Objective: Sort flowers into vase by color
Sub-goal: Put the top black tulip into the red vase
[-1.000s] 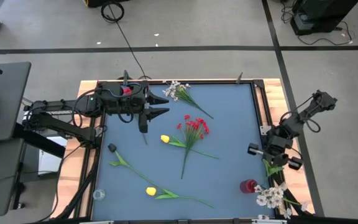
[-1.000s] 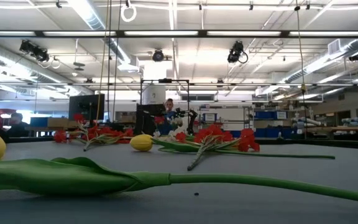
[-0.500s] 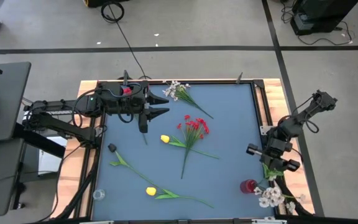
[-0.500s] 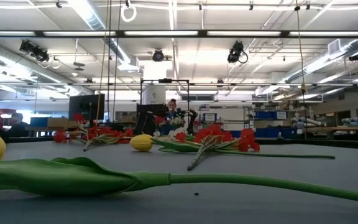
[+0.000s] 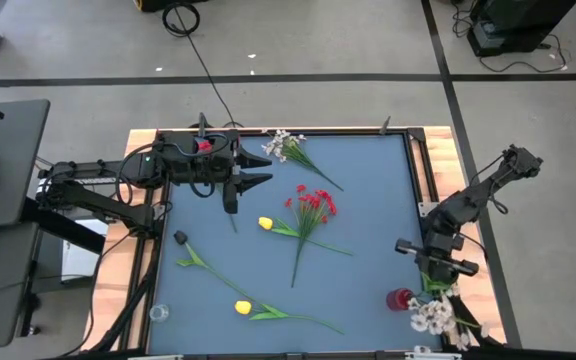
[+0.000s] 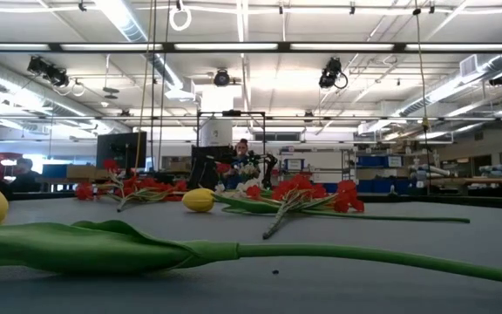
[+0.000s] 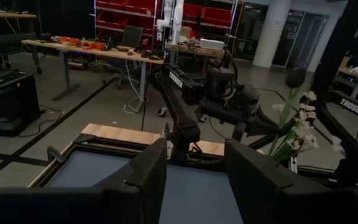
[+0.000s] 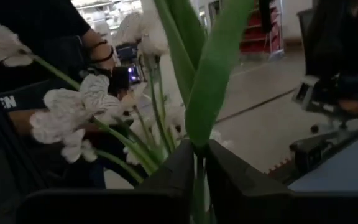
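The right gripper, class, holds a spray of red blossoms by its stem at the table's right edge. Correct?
Not quite: the blossoms are white. The right wrist view shows the right gripper with its fingers around the green stem of a white spray; the high view places it at the table's right edge.

- The table (image 5: 368,200) has a blue-grey top inside a black frame with wooden edging.
- A white spray (image 5: 286,147) lies near the far edge.
- A red bunch (image 5: 314,205) lies in the middle, its stem crossing a yellow tulip (image 5: 266,224).
- A second yellow tulip (image 5: 243,307) lies near the front edge.
- A red vase (image 5: 400,299) stands at the front right corner.
- A clear vase (image 5: 158,313) stands at the front left corner.
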